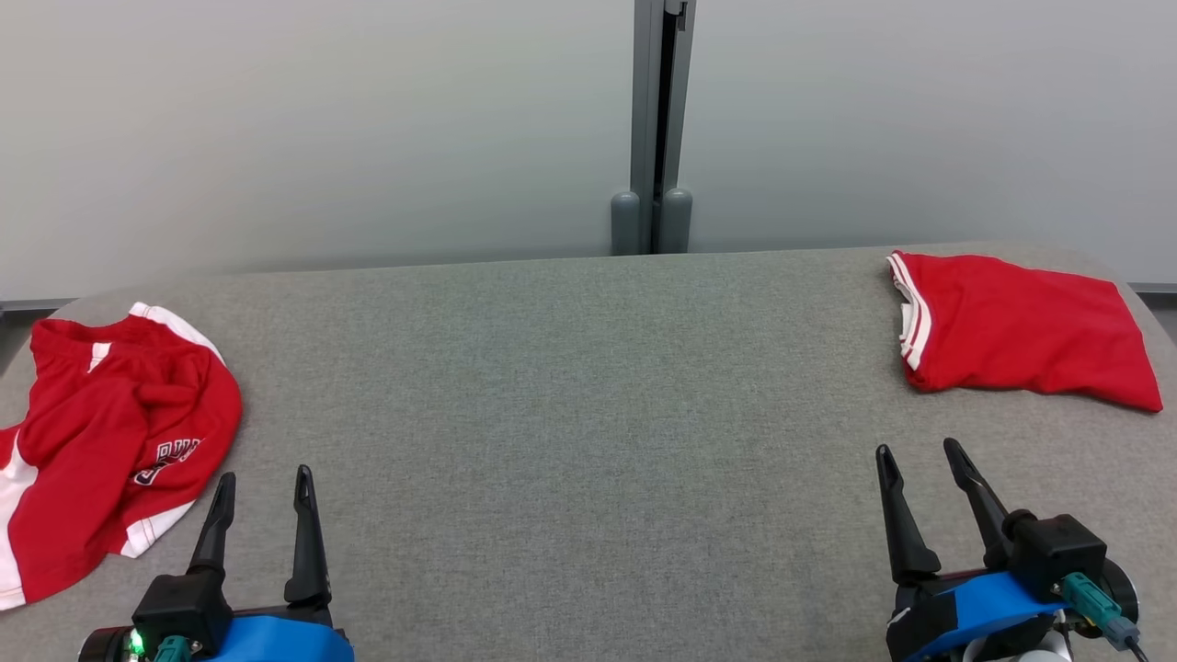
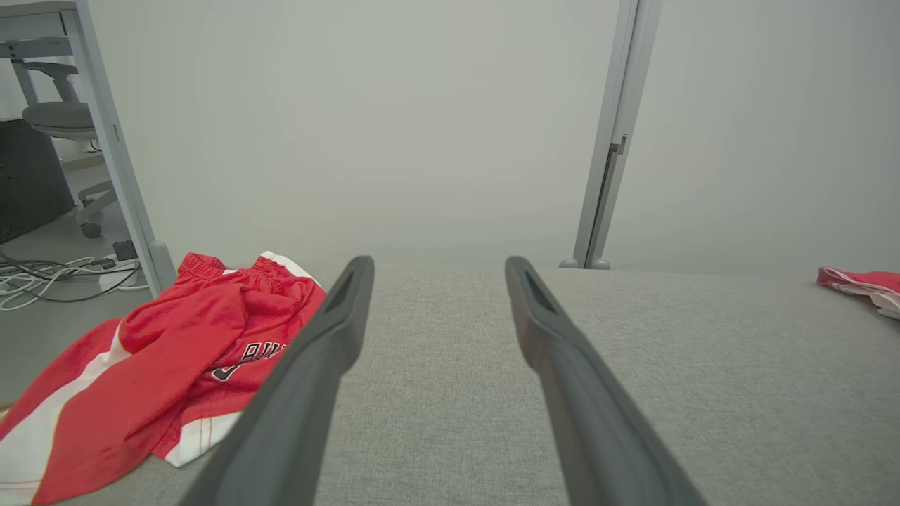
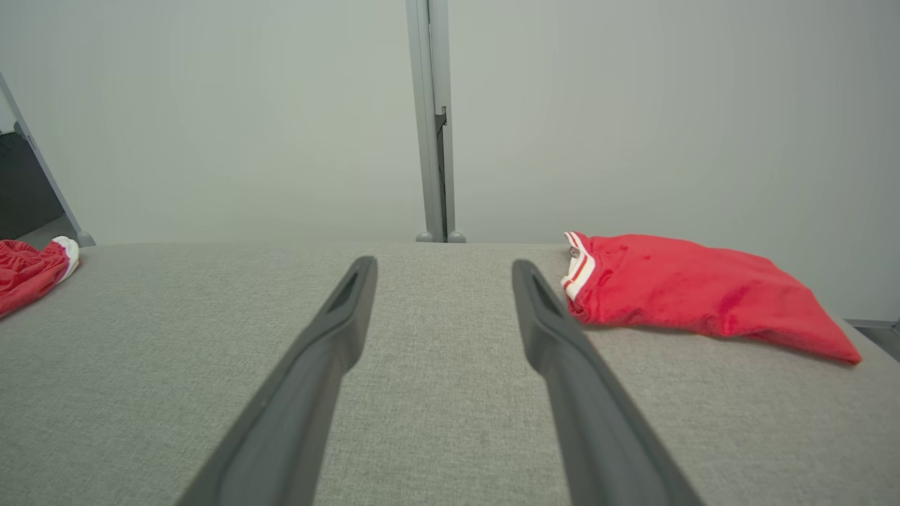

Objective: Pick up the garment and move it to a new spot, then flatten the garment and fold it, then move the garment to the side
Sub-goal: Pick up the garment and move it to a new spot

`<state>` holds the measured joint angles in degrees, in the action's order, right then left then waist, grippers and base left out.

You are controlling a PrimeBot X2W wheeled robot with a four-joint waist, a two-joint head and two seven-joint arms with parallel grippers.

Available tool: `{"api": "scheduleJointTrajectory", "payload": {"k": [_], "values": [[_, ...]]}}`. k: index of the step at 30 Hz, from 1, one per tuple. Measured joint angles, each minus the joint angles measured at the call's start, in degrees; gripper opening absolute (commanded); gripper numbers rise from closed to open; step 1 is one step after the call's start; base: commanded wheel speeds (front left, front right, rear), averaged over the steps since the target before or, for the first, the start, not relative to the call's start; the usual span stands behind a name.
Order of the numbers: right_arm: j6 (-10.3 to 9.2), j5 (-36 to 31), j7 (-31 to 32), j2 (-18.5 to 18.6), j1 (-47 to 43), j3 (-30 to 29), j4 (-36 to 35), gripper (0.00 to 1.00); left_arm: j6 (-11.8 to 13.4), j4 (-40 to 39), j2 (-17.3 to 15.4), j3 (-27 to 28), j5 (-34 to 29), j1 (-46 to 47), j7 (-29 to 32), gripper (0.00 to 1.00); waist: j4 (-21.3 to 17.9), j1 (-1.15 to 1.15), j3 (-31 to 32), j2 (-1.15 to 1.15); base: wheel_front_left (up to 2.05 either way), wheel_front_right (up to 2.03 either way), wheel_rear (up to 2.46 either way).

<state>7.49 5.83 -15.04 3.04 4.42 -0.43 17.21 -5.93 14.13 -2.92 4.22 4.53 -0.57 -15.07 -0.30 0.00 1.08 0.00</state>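
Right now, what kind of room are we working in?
Probably an office or lab bay set up for folding trials: a grey fabric-covered table stands against pale partition panels joined by a grey post. An office chair and loose cables are on the floor beyond.

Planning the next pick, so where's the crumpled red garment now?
In the head view the crumpled red garment lies at the left edge of the table, left of the left gripper.

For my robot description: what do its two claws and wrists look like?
The left claw and right claw each have two long, dark grey, tapered fingers with a slot near the tip, on a black block with a blue cover. A teal plug sits on each; the left shows a green light.
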Motion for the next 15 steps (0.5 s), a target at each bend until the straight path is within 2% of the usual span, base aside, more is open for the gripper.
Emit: {"api": "scheduleJointTrajectory", "payload": {"k": [8,15], "values": [[0.00,0.1,0.0,-0.1,0.0,0.2,0.3,1.00,0.1,-0.1,0.0,0.9,-0.1,0.5,0.0,1.00,1.9,0.00,-0.1,0.00,0.00,0.00,0.00],[0.00,1.1,0.0,-0.1,-0.3,0.8,0.3,1.00,0.3,-0.2,-0.2,2.1,-0.2,0.6,0.0,1.00,5.1,0.00,-0.2,0.00,0.00,0.00,0.00]]}}
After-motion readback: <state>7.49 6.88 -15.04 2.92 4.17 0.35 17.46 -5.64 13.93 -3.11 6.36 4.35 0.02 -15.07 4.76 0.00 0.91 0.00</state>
